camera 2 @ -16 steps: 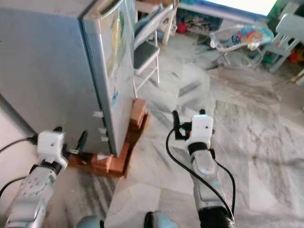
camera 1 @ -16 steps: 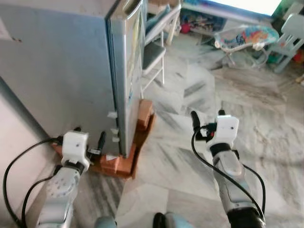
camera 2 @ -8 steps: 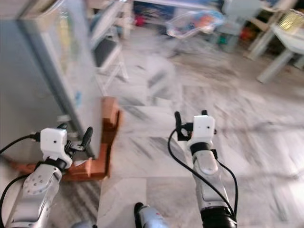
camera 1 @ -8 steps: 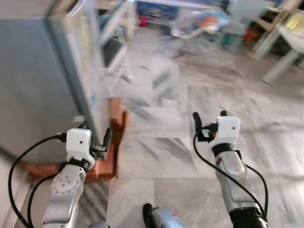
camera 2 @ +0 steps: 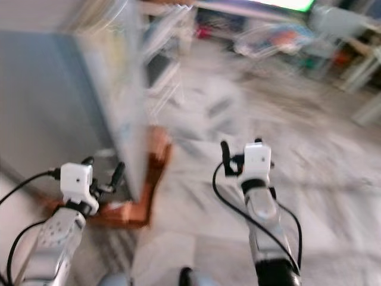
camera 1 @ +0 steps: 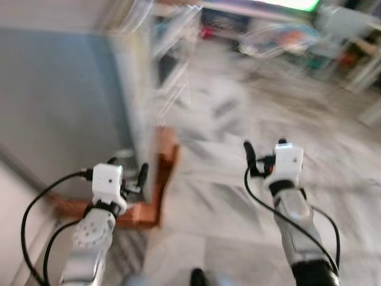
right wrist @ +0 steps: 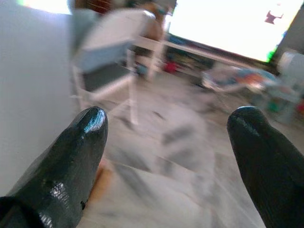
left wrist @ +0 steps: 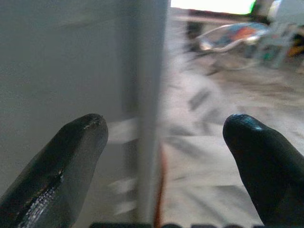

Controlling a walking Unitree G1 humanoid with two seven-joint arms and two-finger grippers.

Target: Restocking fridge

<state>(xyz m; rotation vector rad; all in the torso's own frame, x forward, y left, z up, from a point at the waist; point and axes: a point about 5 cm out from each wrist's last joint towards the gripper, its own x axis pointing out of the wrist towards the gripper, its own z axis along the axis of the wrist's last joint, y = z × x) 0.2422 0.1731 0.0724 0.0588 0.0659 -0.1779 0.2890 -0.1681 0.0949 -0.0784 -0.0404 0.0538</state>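
In the left eye view, badly blurred, the tall grey metal fridge (camera 1: 77,101) fills the upper left of the frame, its base on a reddish-brown brick plinth (camera 1: 156,190) at centre left. The left gripper (camera 1: 127,173) sits at lower left, just beside the fridge's front corner, empty. The right gripper (camera 1: 264,154) is at centre right over the grey-veined marble floor (camera 1: 226,196), also empty.

The right eye view shows the same scene, with what may be a white folding chair (camera 2: 164,77) behind the fridge at upper centre.

In the left wrist view, the two black fingers (left wrist: 57,166) stand wide apart, the fridge's edge between them further off.

In the right wrist view, the fingers (right wrist: 61,166) are likewise spread wide, with the chair at upper left and a bright TV screen at upper right.
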